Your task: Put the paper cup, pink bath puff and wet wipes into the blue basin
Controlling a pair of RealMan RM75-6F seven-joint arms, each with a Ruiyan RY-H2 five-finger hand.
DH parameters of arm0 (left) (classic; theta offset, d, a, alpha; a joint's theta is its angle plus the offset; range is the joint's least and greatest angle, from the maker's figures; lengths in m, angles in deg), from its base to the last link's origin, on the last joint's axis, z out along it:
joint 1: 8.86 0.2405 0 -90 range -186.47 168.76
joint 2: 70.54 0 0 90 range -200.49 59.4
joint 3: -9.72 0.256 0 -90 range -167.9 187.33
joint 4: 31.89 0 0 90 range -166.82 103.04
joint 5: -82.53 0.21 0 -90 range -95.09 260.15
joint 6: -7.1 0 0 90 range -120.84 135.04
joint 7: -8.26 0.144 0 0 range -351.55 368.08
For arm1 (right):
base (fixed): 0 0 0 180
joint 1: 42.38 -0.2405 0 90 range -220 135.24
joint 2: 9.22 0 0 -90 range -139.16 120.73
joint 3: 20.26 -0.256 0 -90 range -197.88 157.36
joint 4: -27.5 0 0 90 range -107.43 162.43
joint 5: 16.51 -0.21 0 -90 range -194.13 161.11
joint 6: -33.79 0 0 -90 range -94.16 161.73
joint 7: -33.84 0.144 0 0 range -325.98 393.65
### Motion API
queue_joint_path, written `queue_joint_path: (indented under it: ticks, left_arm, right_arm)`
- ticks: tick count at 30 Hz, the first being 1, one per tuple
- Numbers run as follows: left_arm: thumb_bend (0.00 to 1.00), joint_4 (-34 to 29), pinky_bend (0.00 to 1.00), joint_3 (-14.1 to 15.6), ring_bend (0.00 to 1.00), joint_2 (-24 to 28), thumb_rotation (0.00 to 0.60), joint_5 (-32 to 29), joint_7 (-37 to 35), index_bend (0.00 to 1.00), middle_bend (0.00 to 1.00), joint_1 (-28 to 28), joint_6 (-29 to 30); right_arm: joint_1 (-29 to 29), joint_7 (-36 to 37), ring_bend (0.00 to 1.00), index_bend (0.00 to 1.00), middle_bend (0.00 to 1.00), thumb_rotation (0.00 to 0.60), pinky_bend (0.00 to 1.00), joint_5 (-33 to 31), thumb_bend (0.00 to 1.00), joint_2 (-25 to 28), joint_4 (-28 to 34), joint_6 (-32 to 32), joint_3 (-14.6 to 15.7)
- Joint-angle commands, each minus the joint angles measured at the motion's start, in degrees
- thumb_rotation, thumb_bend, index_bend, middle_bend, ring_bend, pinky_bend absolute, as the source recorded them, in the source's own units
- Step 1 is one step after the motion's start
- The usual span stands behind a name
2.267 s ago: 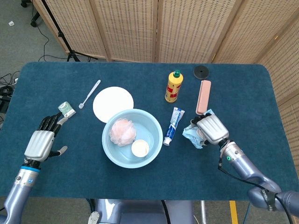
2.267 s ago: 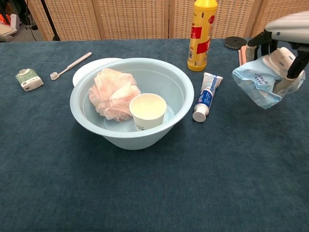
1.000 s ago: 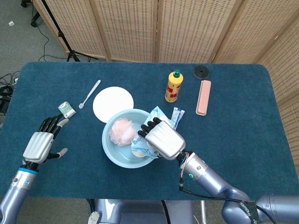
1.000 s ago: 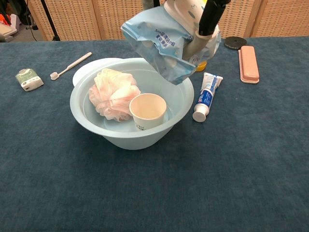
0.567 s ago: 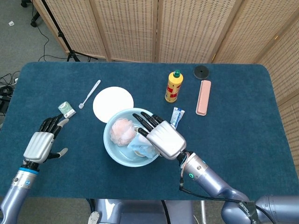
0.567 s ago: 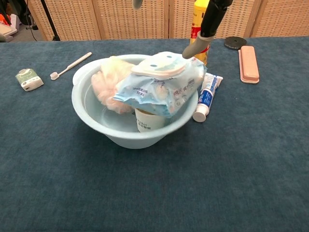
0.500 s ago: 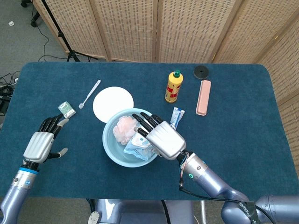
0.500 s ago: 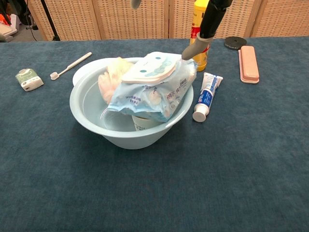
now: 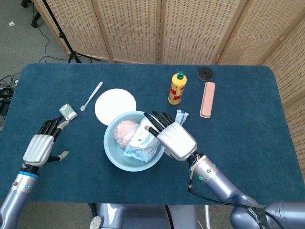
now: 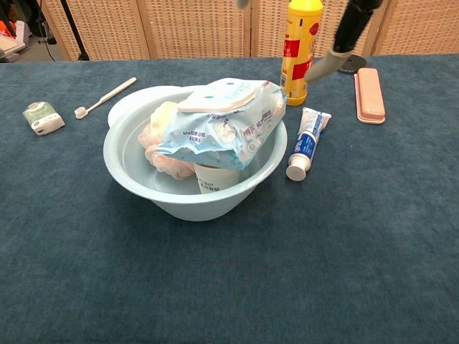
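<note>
Lighting: bright, even, diffuse from overhead. Shadows: soft, faint beneath objects. Glare: slight sheen on the blue basin (image 10: 129, 172). Focus: sharp in both views; no evident motion blur

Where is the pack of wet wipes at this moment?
The wet wipes lie inside the blue basin, on top of the paper cup and the pink bath puff; in the head view they sit just left of the right hand.
</note>
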Motion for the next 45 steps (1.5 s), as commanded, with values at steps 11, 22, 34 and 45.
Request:
queue_joint_path:
  ticks: [11, 22, 34, 45]
  left_arm:
    - [0.21, 0.35, 0.05, 0.09, 0.00, -1.19, 0.600, 0.16, 3.01, 0.12, 0.00, 0.14, 0.81]
    - [0.21, 0.40, 0.03, -0.23, 0.00, -1.29, 0.600, 0.77, 4.62, 0.12, 0.00, 0.97, 3.20]
    - [0.21, 0.38, 0.02, 0.08, 0.00, -1.90, 0.600, 2.51, 7.29, 0.12, 0.00, 2.40, 6.46]
    - [0.21, -0.46, 0.03, 0.31, 0.00, -1.53, 0.600, 4.21, 8.20, 0.12, 0.00, 3.85, 9.21]
  right_arm:
    - [16.61, 16.22, 0.00, 0.16, 0.00, 0.600, 0.04, 3.07, 0.05, 6.25, -7.70, -10.10, 8.27]
    - [27.50, 25.94, 0.00, 0.14, 0.00, 0.600, 0.01, 3.54, 0.05, 5.73, -13.83, -16.70, 11.18]
    - [34.86, 33.32, 0.00, 0.14, 0.00, 0.600, 0.01, 4.32, 0.05, 2.78, -20.57, -20.25, 10.79]
    - [35.80, 34.41, 0.00, 0.14, 0.00, 0.600, 0.01, 7.65, 0.05, 2.50, -20.57, -18.78, 9.61]
